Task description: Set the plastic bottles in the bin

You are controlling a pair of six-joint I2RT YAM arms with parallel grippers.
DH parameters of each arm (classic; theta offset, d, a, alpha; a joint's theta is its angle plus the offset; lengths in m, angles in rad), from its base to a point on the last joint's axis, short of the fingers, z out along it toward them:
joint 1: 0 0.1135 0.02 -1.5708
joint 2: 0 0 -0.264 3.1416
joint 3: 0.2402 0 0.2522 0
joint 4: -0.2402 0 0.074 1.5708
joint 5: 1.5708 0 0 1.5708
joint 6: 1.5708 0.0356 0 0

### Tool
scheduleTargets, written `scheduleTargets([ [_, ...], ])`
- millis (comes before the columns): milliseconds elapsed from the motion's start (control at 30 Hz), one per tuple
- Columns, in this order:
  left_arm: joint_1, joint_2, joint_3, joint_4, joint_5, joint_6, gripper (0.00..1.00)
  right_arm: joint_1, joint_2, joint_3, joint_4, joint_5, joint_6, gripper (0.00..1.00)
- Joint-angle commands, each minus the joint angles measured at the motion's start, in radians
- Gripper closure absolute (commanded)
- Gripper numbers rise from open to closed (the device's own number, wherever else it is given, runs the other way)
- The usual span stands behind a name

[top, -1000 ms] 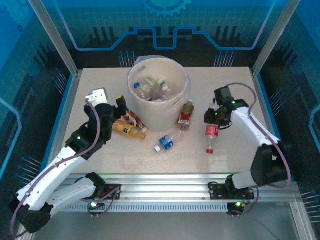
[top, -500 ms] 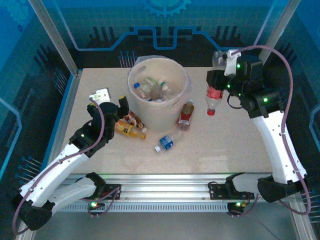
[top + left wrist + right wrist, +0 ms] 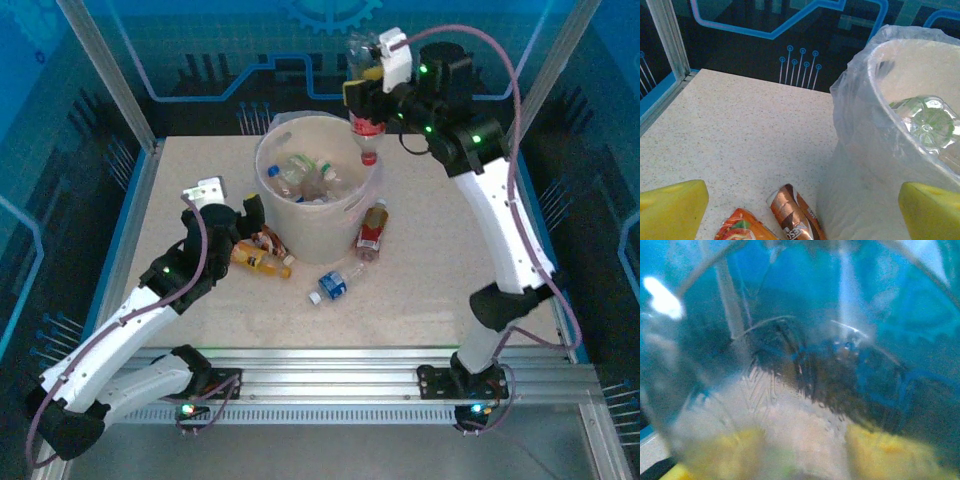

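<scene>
Swinging my right hand [image 3: 362, 92] up off the counter [image 3: 430, 280], I now hold the red-labelled bottle [image 3: 366, 128] clamped, cap down, over the bin [image 3: 268, 170] rim; letting go should come next. My left hand [image 3: 232, 212] hangs spread wide beside the bin, above the orange bottle [image 3: 255, 260].

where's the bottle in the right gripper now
In the top view the red-label bottle hangs cap-down from the right gripper, just above the bin's far-right rim.

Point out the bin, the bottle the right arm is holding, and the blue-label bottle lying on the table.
bin [image 3: 325, 240], top external view, on its front outer wall.
held bottle [image 3: 366, 126], top external view, on its red label.
blue-label bottle [image 3: 334, 286], top external view, on its blue label.
</scene>
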State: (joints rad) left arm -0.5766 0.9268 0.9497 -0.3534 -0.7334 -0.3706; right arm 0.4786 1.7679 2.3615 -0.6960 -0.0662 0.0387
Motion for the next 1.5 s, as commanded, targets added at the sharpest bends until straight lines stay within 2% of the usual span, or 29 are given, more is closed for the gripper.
scheduleTargets([
  [0,0.008,-0.003,0.008,0.019,0.037,-0.037,0.01,0.019,0.102,0.150,-0.058,-0.066,-0.074,0.65],
  [167,0.008,-0.011,0.011,0.011,0.038,-0.035,0.01,0.026,0.202,0.210,-0.121,-0.075,-0.115,0.65],
  [533,0.008,-0.013,0.026,0.000,0.029,-0.016,0.01,0.051,0.305,0.223,-0.230,-0.036,-0.158,0.62],
  [1000,0.009,-0.011,0.032,-0.005,0.021,-0.005,0.01,0.083,0.318,0.057,-0.243,0.079,-0.148,0.57],
  [1300,0.009,-0.011,0.029,-0.015,0.020,-0.008,0.01,0.083,0.362,0.028,-0.247,0.083,-0.145,0.41],
  [1467,0.010,-0.012,0.031,-0.019,0.015,-0.004,0.01,0.084,0.366,0.028,-0.251,0.073,-0.133,0.26],
])
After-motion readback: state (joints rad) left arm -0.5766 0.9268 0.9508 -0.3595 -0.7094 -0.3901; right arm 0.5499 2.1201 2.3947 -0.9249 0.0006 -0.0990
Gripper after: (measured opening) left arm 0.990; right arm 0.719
